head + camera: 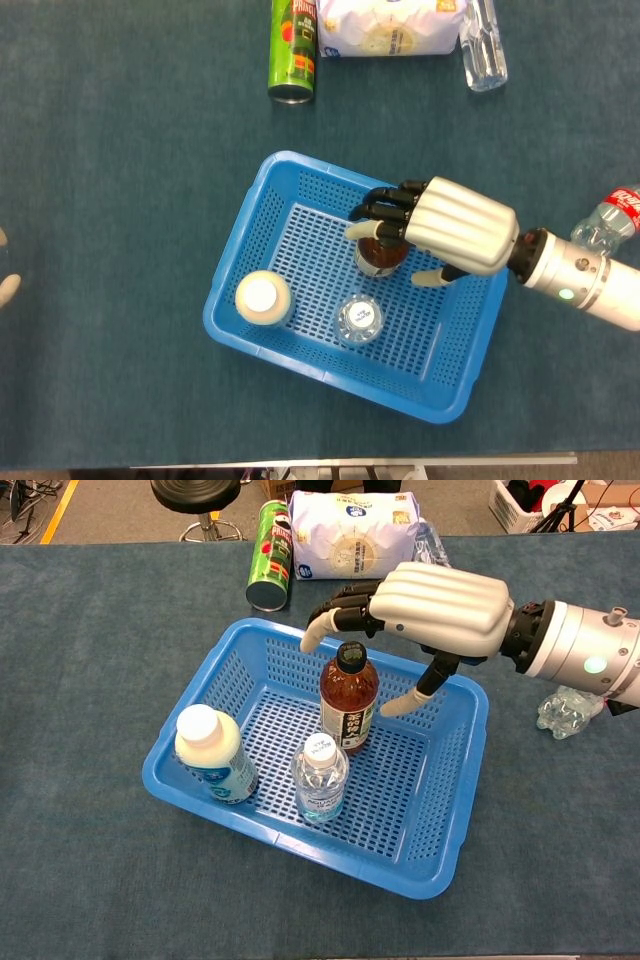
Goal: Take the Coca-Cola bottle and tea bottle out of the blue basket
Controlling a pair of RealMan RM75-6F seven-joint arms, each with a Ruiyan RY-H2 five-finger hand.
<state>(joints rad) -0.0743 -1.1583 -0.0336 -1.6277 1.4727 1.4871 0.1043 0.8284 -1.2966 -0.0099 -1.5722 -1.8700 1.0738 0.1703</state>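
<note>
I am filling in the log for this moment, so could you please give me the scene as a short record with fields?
basket: blue basket on the table
inside basket: tea bottle, white-capped milk bottle, small water bottle, all upright
right robot hand: open, over the tea bottle, not gripping it
left robot hand: only fingertips show at the head view's edge
Coca-Cola bottle: outside the basket, beside the right arm

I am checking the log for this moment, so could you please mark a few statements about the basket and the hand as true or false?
1. The right hand hovers above the tea bottle with fingers apart. True.
2. The tea bottle lies on its side. False: it stands upright in the blue basket.
3. Three bottles stand in the basket. True: tea bottle, white-capped bottle, clear water bottle.
4. The green can is inside the basket. False: it lies on the table beyond it.
</note>
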